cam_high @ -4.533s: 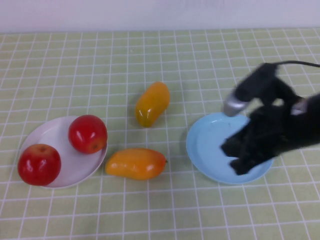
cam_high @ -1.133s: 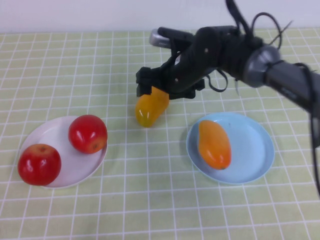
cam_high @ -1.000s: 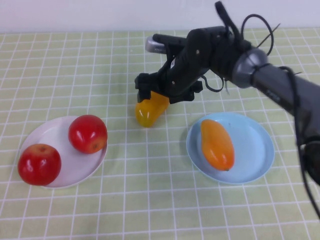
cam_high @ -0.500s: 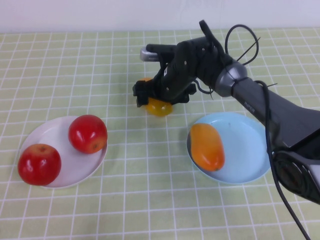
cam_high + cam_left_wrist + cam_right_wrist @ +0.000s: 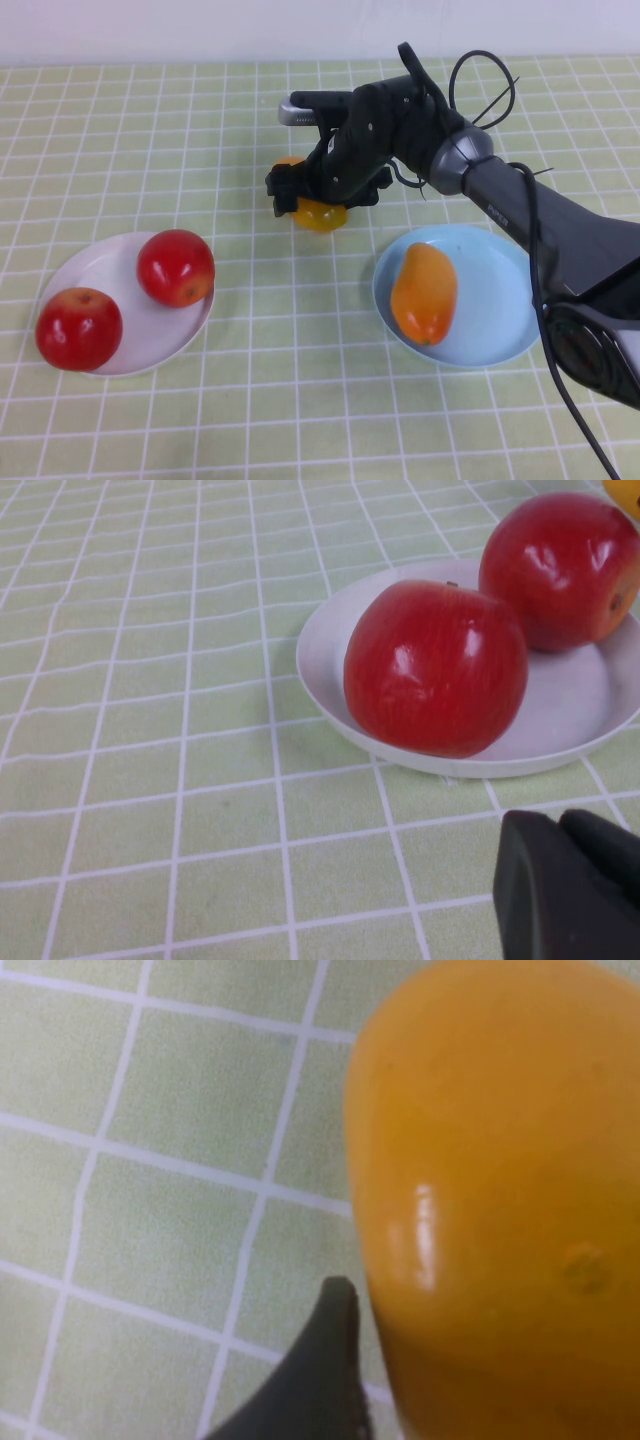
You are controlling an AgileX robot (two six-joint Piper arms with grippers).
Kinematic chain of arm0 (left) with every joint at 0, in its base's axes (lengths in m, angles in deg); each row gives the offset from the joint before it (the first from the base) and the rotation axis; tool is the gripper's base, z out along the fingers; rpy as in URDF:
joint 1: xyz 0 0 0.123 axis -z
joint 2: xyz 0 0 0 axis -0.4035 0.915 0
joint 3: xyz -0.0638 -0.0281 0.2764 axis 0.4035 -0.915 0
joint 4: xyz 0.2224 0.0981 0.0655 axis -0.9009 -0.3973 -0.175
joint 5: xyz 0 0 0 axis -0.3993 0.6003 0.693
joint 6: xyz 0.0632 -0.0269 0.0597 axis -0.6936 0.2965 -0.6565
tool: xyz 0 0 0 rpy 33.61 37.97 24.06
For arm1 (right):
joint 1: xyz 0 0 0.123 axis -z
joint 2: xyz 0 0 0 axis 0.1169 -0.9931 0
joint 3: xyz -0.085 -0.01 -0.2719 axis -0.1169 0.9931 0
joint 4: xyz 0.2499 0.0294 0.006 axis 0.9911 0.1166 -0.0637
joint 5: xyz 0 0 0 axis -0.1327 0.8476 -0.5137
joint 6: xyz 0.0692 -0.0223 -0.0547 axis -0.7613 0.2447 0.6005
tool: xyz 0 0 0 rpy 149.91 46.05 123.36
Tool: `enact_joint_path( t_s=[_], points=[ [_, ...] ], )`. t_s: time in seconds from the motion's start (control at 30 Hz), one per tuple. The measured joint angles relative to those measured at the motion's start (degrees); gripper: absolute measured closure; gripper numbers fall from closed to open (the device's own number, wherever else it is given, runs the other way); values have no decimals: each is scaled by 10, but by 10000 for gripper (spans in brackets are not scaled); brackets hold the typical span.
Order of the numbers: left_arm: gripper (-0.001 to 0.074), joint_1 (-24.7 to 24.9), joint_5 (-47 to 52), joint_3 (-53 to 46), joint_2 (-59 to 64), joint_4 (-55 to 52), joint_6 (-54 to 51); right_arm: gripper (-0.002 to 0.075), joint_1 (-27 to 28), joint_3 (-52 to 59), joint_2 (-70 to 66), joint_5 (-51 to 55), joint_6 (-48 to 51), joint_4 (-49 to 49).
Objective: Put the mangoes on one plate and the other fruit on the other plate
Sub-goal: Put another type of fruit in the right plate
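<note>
The right gripper (image 5: 312, 195) sits at upper centre of the high view, jaws spread wide around a mango (image 5: 318, 214) on the counter (image 5: 300, 400) — whether they press it, I cannot tell. The second mango (image 5: 424, 293) lies in the light blue plate (image 5: 510, 320), lower right. Two apples (image 5: 176, 267) rest on the white plate (image 5: 150, 335), lower left. The left gripper (image 5: 570, 885) hangs near that plate, jaws closed — empty.

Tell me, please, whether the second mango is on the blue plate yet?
Not yet: the second mango lies on the table, between the right gripper's open jaws, apart from the blue plate.
</note>
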Motion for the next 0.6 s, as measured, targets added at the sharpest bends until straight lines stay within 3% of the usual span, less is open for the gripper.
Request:
enact_joint_path(
  t_s=[0.37,0.6],
  points=[
    [731,0,0,0,0,0,0,43,0,-1,-1,2,0,0],
    [731,0,0,0,0,0,0,151,0,-1,-3,4,0,-7]
  ],
)
